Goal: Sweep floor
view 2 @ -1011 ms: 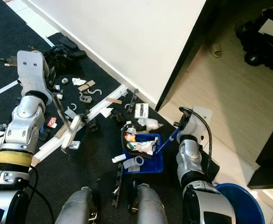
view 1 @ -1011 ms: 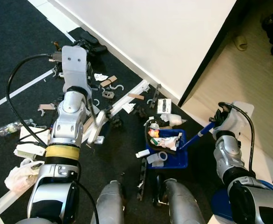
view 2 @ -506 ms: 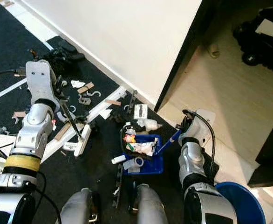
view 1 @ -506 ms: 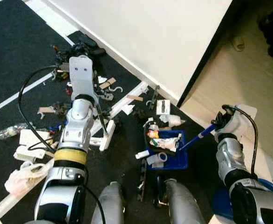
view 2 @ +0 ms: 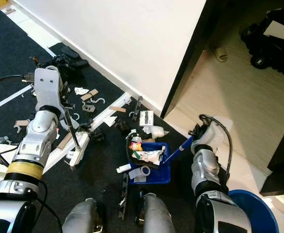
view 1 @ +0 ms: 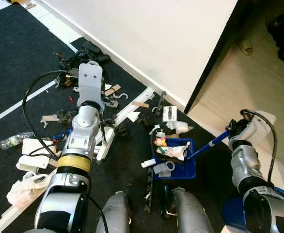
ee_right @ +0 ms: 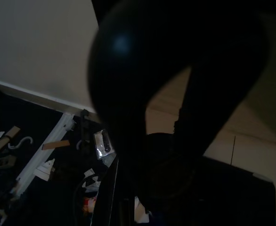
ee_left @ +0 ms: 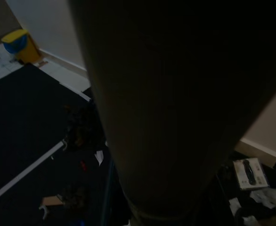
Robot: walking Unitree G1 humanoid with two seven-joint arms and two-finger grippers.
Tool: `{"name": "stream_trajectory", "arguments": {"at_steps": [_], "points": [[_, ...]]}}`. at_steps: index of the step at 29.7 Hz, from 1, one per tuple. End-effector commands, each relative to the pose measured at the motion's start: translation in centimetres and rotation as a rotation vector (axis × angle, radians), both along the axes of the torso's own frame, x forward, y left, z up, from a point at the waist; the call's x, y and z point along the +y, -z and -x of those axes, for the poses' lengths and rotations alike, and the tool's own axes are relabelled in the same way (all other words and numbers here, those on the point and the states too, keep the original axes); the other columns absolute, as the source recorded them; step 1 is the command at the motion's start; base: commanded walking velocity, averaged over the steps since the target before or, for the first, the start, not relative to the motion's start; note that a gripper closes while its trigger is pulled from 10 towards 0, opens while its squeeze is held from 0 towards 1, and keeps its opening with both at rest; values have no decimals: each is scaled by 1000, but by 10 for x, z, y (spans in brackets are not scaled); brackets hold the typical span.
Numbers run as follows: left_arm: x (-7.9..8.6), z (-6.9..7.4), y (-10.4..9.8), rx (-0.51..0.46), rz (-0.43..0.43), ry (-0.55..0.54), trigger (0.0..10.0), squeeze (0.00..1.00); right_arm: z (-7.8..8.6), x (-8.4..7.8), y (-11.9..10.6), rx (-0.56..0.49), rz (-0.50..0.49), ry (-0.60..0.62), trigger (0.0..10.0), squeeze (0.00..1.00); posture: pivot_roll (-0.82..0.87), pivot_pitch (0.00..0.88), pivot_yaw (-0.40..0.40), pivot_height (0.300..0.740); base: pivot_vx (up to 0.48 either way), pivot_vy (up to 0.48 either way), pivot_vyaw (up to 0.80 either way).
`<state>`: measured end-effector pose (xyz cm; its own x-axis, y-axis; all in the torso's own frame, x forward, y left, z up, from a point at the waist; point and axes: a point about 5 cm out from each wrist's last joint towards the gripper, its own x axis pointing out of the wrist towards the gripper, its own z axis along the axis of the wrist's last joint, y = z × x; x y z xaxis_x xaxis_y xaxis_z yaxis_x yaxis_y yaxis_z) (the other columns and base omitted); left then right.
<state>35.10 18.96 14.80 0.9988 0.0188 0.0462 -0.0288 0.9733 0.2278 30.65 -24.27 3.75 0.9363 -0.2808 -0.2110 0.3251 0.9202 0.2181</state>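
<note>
My left gripper point(view 1: 94, 108) sits under its silver wrist, shut on the thin dark handle of a white brush point(view 1: 104, 143). The brush head rests on the black carpet among scattered litter, left of the dustpan. A blue dustpan point(view 1: 184, 169) lies on the carpet in front of my legs, heaped with wrappers and scraps. Its blue handle point(view 1: 210, 144) rises to the right into my right gripper point(view 1: 233, 129), which is shut on it. Both wrist views are dark, with the held handles close against the lens.
Litter covers the carpet on the left: a plastic bottle point(view 1: 11, 141), a plastic bag point(view 1: 22, 190), paper, hooks and a white trim strip point(view 1: 132, 105). The white wall point(view 1: 156, 34) runs diagonally behind. A doorway on the right opens onto wood floor. A blue bucket point(view 2: 258, 216) stands at lower right.
The camera has shifted. My left arm has moved slightly and the brush head has turned and slid a little toward the dustpan. The right gripper keeps hold of the dustpan handle.
</note>
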Motion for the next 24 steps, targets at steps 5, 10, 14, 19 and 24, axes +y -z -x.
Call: {"name": "stream_trajectory", "arguments": {"at_steps": [5,10,14,19,24], "points": [[26,0,-11,-48,-74,-30,10000,0,-8,-8,-10,-46,-117,7,10000,0,71,75,9,740,0,0,0],[39,3,-11,-47,-91,-53,10000,0,-12,-19,-19,-57,-121,-11,10000,0,74,69,6,740,0,0,0],[45,6,-10,-47,-71,-69,10000,0,-12,-24,-22,-68,-142,-8,10000,0,74,69,6,740,0,0,0],[51,9,-7,-41,-67,-81,10000,0,-13,-23,-19,-87,-287,15,10000,0,80,59,1,740,0,0,0],[53,11,-5,-38,-64,-88,10000,0,-15,-17,-17,-101,-406,13,10000,0,82,57,-2,740,0,0,0]]}}
